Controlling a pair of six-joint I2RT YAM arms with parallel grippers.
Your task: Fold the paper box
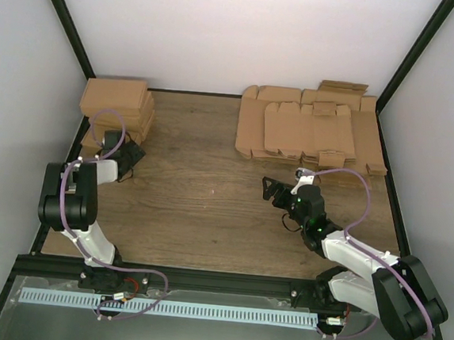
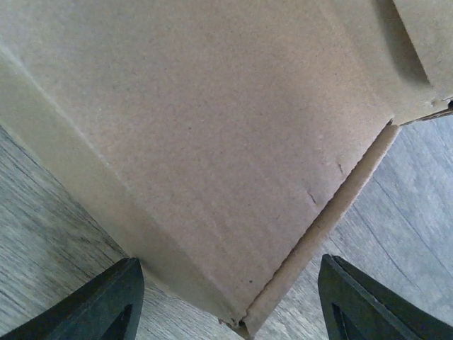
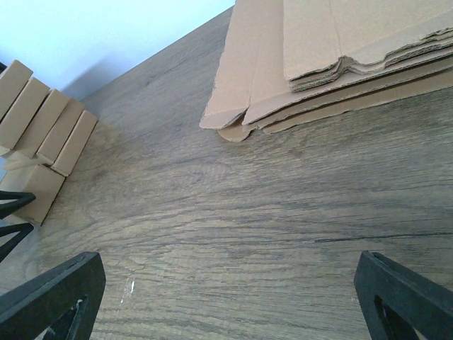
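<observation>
Black fingers (image 2: pixel 106 304) of the left gripper (image 2: pixel 231 262) fill the bottom corners of its wrist view. We see them standing apart, with one corner of the paper box (image 2: pixel 212 142) between them. The right-hand finger is clear of the cardboard. The other sits so close to the box's side that we cannot tell whether it touches.

We take the group of folded boxes (image 1: pixel 117 106) at the far left of the table (image 1: pixel 200 199) as our landmark. The paper box, folded up with its walls raised, rests on the wood just beside that group, on its near side, and the left gripper is right against it there.

Well apart from the folded boxes, towards the right and nearer the arm bases, the right gripper (image 1: pixel 271 188) hangs over bare wood with its jaws spread wide. Further right again, level with the folded boxes along the back wall, lies a pile of flat cardboard sheets (image 1: pixel 310 129), overlapping one another.
</observation>
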